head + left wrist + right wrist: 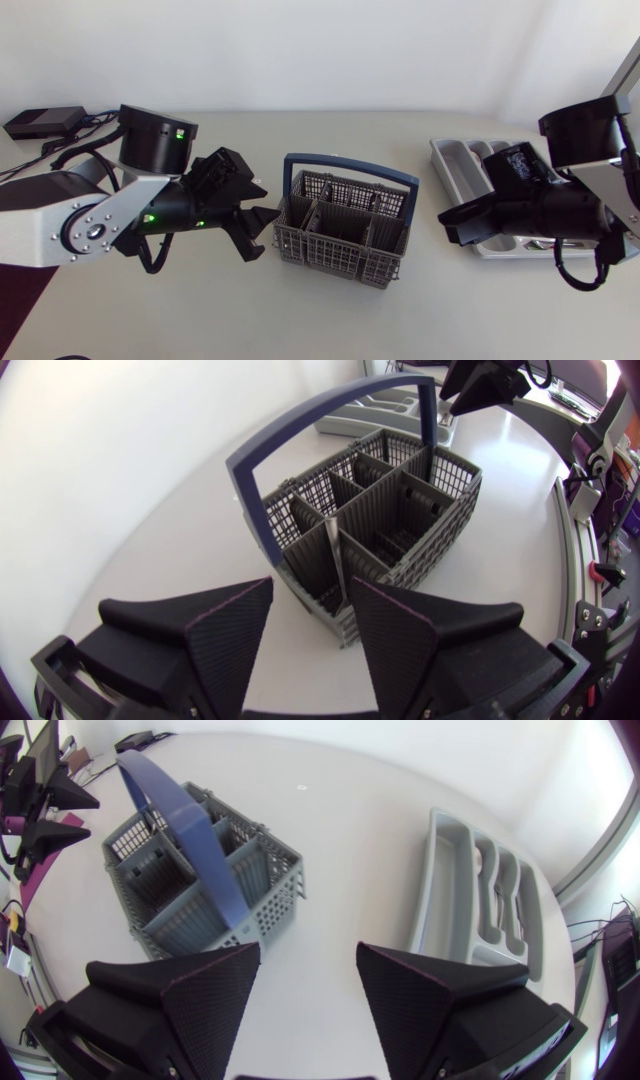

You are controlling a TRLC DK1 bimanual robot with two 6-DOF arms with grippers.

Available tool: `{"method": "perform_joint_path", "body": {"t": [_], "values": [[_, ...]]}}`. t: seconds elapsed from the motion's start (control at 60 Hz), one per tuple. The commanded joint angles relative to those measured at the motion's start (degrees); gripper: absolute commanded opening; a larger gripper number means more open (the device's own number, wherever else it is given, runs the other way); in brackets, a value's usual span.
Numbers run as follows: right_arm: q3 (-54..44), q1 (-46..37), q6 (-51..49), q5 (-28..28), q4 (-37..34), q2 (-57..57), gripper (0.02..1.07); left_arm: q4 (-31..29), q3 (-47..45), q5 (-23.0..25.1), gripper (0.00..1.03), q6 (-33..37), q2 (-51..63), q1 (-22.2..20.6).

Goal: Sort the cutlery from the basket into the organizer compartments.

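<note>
Head view, pale table (330, 320), basket (330, 262) at centre, organizer (455, 160) right of it, left tool (268, 203) and right tool (448, 226) released

You have a flat black box (42, 121) at the far left corner of the pale matte table (330, 320), with dark cables (93, 122) trailing beside it.

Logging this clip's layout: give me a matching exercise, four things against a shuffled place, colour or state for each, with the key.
1 basket
2 organizer
3 left claw
4 handle

A blue
B open, left of the basket
C light grey, right of the basket
D dark grey mesh, mid-scene

Pairs: 1-D, 2-C, 3-B, 4-A
</note>
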Motion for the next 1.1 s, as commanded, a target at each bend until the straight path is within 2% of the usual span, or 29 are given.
{"method": "perform_joint_path", "body": {"t": [0.0,0.417,0.833,1.0,1.083], "values": [[2.1,3.1,3.8,-0.3,-0.7,1.2,0.74,-0.2,2.5,-0.2,0.54,1.0,1.9,-0.6],[7.9,6.6,5.9,0.4,7.2,15.1,0.74,2.6,-0.8,-0.2,0.54,2.1,6.0,-0.1],[20.7,6.5,4.6,0.5,8.3,29.5,0.74,4.4,-2.1,-0.1,0.54,2.8,9.0,1.3],[20.3,6.9,4.8,0.6,8.1,28.5,0.74,4.9,-2.0,-0.1,0.54,2.8,8.8,1.3],[17.7,8.1,4.6,2.9,8.1,24.5,0.82,5.0,-1.9,-0.1,0.54,2.7,8.3,1.3]]}}
